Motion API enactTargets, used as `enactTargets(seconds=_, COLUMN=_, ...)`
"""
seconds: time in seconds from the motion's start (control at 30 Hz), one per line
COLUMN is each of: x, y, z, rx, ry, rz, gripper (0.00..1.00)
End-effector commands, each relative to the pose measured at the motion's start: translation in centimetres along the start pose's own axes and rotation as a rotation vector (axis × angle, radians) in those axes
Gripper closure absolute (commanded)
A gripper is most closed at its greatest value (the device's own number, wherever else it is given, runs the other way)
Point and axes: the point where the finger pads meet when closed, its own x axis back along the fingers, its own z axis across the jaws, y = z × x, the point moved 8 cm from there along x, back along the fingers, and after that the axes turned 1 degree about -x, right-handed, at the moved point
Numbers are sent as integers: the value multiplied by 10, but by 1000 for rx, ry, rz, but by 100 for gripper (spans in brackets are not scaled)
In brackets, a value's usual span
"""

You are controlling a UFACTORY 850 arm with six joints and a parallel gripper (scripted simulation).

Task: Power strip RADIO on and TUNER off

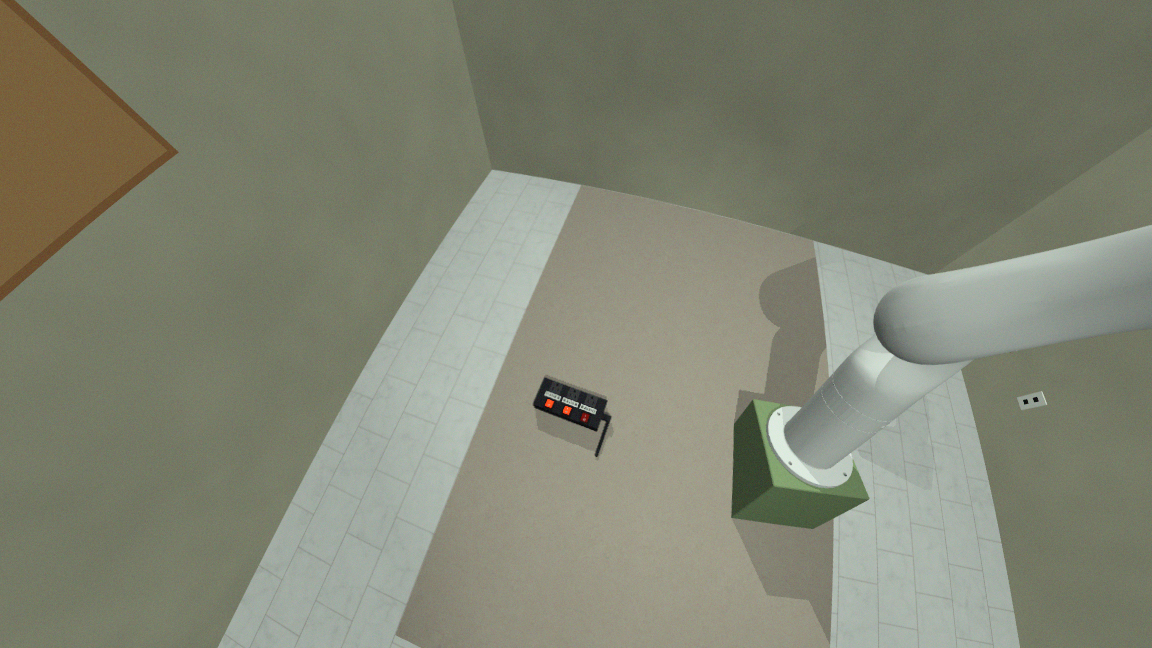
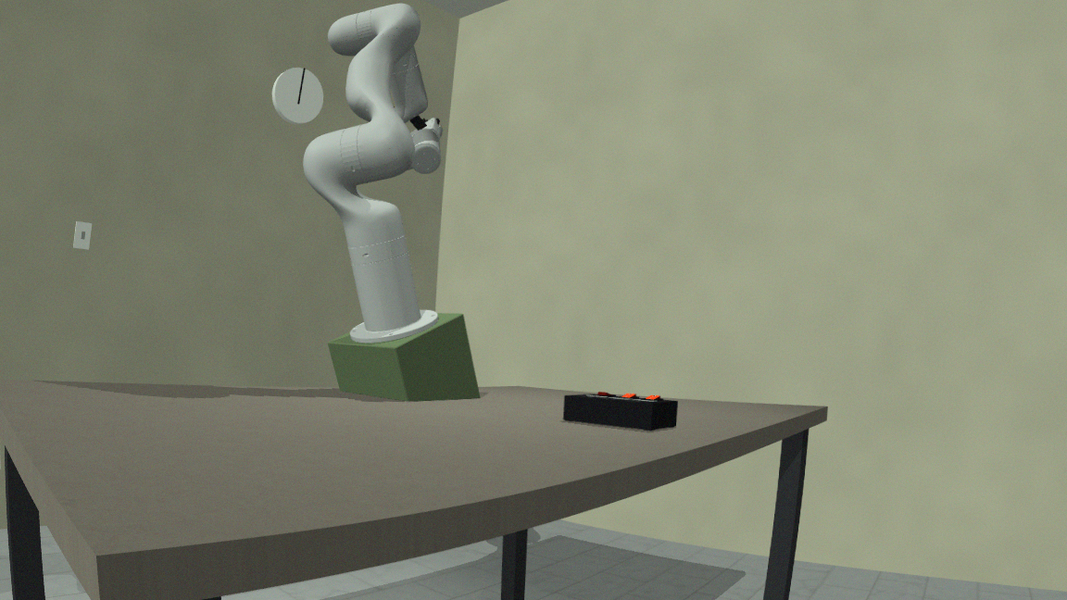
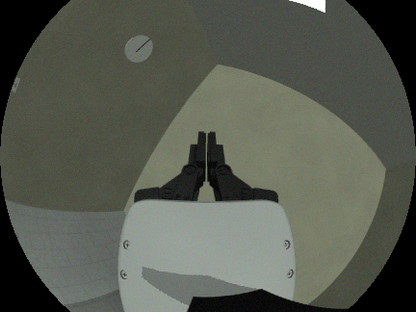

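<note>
A black power strip [image 1: 570, 403] [image 2: 619, 411] lies flat on the table [image 1: 660, 274] [image 2: 298, 455], the right way up, with three red rocker switches in a row along its top and small labels that I cannot read. A short black cord stub [image 1: 600, 435] sticks out at one end. My gripper [image 3: 206, 143] [image 2: 431, 122] is shut with nothing between its fingers. It is held high in the air, folded back near the arm's top, far from the strip, and points at the walls. The strip is not in the wrist view.
The arm stands on a green block [image 1: 793, 475] [image 2: 407, 361] on the table. A round wall clock [image 2: 297, 95] [image 3: 139, 48] hangs behind the arm. A wall plate [image 2: 81, 234] and a socket [image 1: 1031, 399] sit on the walls.
</note>
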Motion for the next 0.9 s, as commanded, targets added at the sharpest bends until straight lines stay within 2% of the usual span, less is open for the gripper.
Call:
enactTargets(seconds=0.0, x=-1, y=-1, z=1, rx=0, ry=1, rz=2, gripper=100)
enactTargets(seconds=0.27, x=-1, y=0, z=1, rx=1, ry=3, rz=1, gripper=100)
enactTargets(seconds=0.4, x=2, y=10, z=18, rx=4, ry=42, rz=-28, gripper=100)
enactTargets(seconds=0.47, x=2, y=10, z=18, rx=4, ry=42, rz=-28, gripper=100)
enactTargets(seconds=0.57, x=9, y=32, z=53, rx=9, ry=128, rz=-89, gripper=100)
enactTargets(seconds=0.63, x=9, y=32, z=53, rx=9, ry=128, rz=-89, gripper=100)
enactTargets(seconds=0.67, x=14, y=42, z=71, rx=11, ry=170, rz=-119, gripper=100)
enactTargets(seconds=0.7, x=14, y=42, z=71, rx=11, ry=170, rz=-119, gripper=100)
enactTargets(seconds=0.73, x=20, y=54, z=91, rx=13, ry=219, rz=-153, gripper=100)
enactTargets(seconds=0.8, x=20, y=54, z=91, rx=13, ry=219, rz=-153, gripper=100)
enactTargets(seconds=0.83, x=29, y=67, z=113, rx=15, ry=276, rz=-191, gripper=100)
enactTargets(seconds=0.87, x=29, y=67, z=113, rx=15, ry=276, rz=-191, gripper=100)
